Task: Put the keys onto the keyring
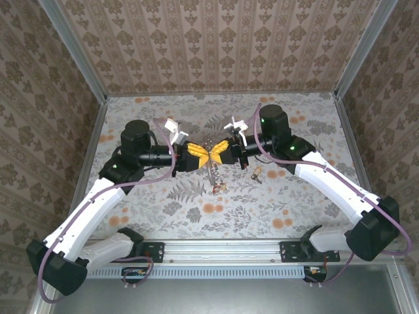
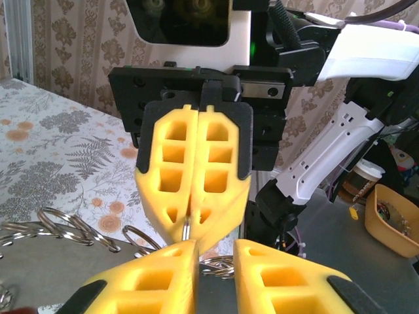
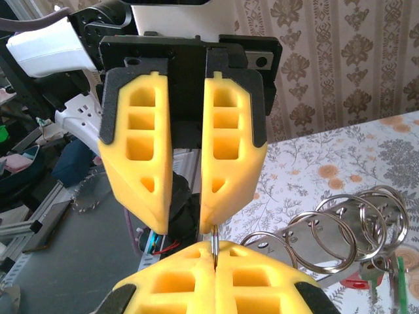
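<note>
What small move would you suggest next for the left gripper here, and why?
Probably close the left gripper: its jaws stand apart, while the right gripper is shut on the thin grey metal keyring, whose wire rises right at the left gripper's tips.
</note>
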`<control>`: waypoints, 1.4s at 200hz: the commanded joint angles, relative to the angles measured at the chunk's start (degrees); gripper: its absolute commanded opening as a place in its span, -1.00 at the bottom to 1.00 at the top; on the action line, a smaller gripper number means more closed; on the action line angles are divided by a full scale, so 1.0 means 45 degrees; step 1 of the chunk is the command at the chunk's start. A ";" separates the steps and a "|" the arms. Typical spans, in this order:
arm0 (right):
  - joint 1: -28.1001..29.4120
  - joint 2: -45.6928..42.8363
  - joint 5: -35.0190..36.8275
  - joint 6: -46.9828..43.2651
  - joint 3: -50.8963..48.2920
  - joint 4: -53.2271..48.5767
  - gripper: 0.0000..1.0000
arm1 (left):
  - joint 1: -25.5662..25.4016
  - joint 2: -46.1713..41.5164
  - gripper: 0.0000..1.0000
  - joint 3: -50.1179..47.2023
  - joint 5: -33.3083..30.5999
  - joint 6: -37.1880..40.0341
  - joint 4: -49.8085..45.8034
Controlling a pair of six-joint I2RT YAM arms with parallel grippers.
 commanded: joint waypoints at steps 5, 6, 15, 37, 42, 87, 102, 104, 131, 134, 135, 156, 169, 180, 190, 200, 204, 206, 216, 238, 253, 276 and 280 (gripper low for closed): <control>0.0074 -0.0473 -0.0668 0.0726 0.0194 0.1190 -1.00 | -0.0117 0.0094 -0.61 0.0368 0.0086 0.0493 -0.0158; 0.0074 -0.0474 -0.0668 0.0759 0.0182 0.1240 -1.00 | -0.0118 0.0097 -0.61 0.0365 0.0085 0.0495 -0.0158; 0.0075 -0.0495 -0.0659 0.1054 0.0030 0.1638 -1.00 | -0.0157 0.0137 -0.62 0.0390 0.0047 0.0527 -0.0158; 0.0092 -0.0516 -0.0740 0.1738 -0.0250 0.2604 -1.00 | -0.0216 0.0227 -0.69 0.0448 0.0027 0.0555 -0.0124; 0.0098 -0.0522 -0.0737 0.1818 -0.0284 0.2713 -1.00 | -0.0235 0.0252 -0.70 0.0465 0.0043 0.0556 -0.0129; 0.0285 -0.0427 -0.0762 0.2324 -0.0453 0.3480 -1.00 | -0.0333 0.0359 -0.79 0.0503 -0.0047 0.0693 -0.0164; 0.0364 -0.0417 -0.0745 0.2406 -0.0515 0.3620 -1.00 | -0.0334 0.0384 -0.93 0.0490 -0.0120 0.0681 -0.0081; 0.0366 -0.0402 -0.0742 0.2421 -0.0524 0.3630 -1.00 | -0.0334 0.0376 -0.95 0.0482 -0.0128 0.0680 -0.0071; 0.0449 -0.0489 -0.0761 0.2509 -0.0645 0.3784 -1.00 | -0.0373 0.0316 -1.00 0.0362 -0.0264 0.0712 0.0146; 0.0445 -0.0511 -0.0752 0.2518 -0.0663 0.3823 -1.00 | -0.0373 0.0303 -1.00 0.0353 -0.0252 0.0710 0.0187; 0.0445 -0.0513 -0.0759 0.2524 -0.0667 0.3826 -1.00 | -0.0373 0.0290 -1.00 0.0338 -0.0259 0.0712 0.0190; 0.0489 -0.0713 -0.0827 0.2564 -0.0864 0.4051 -1.00 | -0.0382 0.0228 -1.00 0.0282 -0.0238 0.0742 0.0329; 0.0484 -0.0868 -0.0845 0.2504 -0.1009 0.4121 -1.00 | -0.0373 0.0199 -1.00 0.0198 -0.0170 0.0771 0.0455; 0.0500 -0.0999 -0.0797 0.2408 -0.1089 0.4043 -1.00 | -0.0339 0.0141 -1.00 0.0150 -0.0169 0.0797 0.0466; 0.0484 -0.1103 -0.0710 0.2260 -0.1101 0.3818 -1.00 | -0.0263 0.0083 -1.00 0.0146 -0.0235 0.0858 0.0331; 0.0485 -0.1169 -0.0708 0.2117 -0.1101 0.3569 -1.00 | -0.0152 0.0007 -1.00 0.0185 -0.0415 0.0903 0.0053; 0.0484 -0.1197 -0.0690 0.2077 -0.1101 0.3505 -1.00 | -0.0094 -0.0027 -1.00 0.0210 -0.0475 0.0908 -0.0018; 0.0484 -0.1198 -0.0670 0.2056 -0.1101 0.3460 -1.00 | -0.0074 -0.0039 -1.00 0.0207 -0.0475 0.0908 -0.0050; 0.0469 -0.1236 -0.0631 0.1970 -0.1120 0.3316 -1.00 | 0.0031 -0.0141 -0.90 0.0210 -0.0453 0.0928 -0.0151; 0.0464 -0.1257 -0.0580 0.1901 -0.1076 0.3145 -1.00 | 0.0125 -0.0290 -0.83 0.0207 -0.0350 0.0964 -0.0286; 0.0472 -0.1237 -0.0649 0.1983 -0.1061 0.3233 -1.00 | 0.0132 -0.0290 -0.83 0.0235 -0.0277 0.0955 -0.0276; 0.0464 -0.1236 -0.0647 0.1984 -0.1032 0.3211 -1.00 | 0.0136 -0.0348 -0.83 0.0218 -0.0287 0.0987 -0.0266; 0.0464 -0.1237 -0.0648 0.2007 -0.1032 0.3219 -1.00 | 0.0135 -0.0324 -0.83 0.0212 -0.0274 0.0986 -0.0241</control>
